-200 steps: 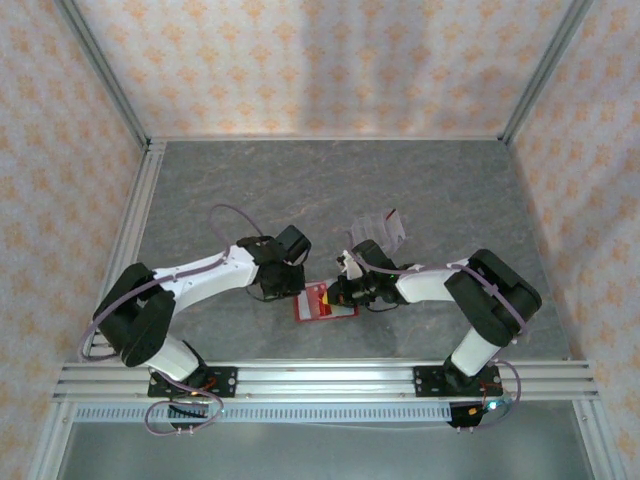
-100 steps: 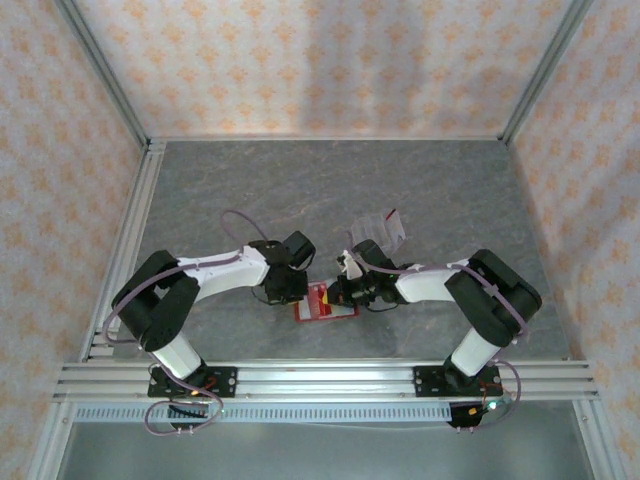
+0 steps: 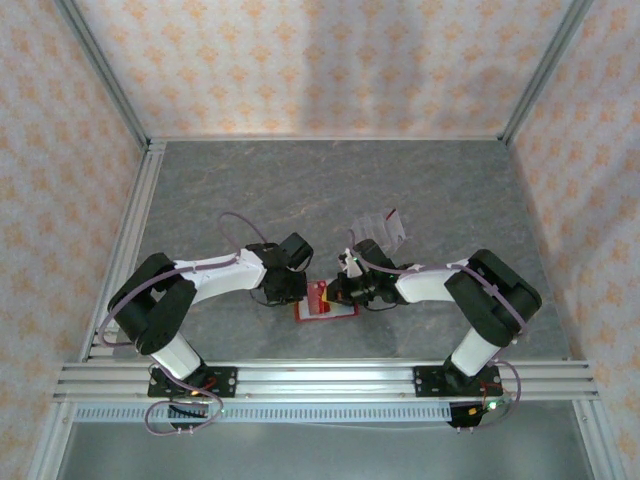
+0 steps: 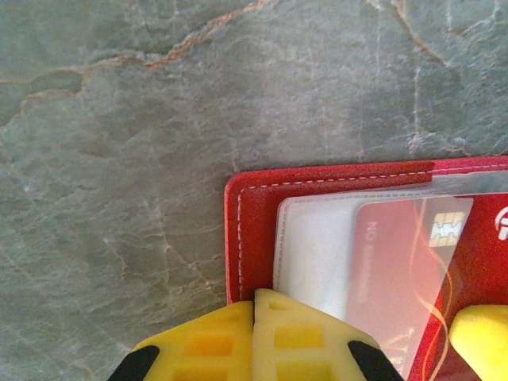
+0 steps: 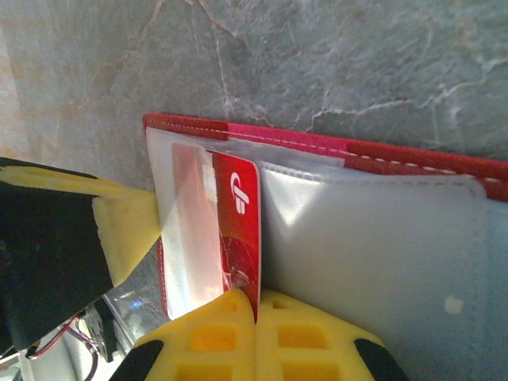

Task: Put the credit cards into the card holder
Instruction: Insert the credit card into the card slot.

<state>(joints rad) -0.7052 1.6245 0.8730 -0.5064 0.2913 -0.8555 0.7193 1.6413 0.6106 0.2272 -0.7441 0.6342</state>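
Two arms of one make: left arm [image 3: 215, 278], right arm [image 3: 430, 285]. White shells on the links, bulky black housings at the joints. Thin lilac cable [image 3: 238, 214] looped above the left forearm, another run along the right one. Black bases [image 3: 185, 378] bolted to a silver slotted rail [image 3: 320, 380], with a small green light [image 3: 490, 406] by the right one. Left end effector [image 4: 254, 317] and right end effector [image 5: 258, 317] alike: yellow fingers [image 4: 206, 341] with square recesses moulded in a grid, black bodies behind. Fine red and black wires [image 5: 51, 348] beside one black housing.
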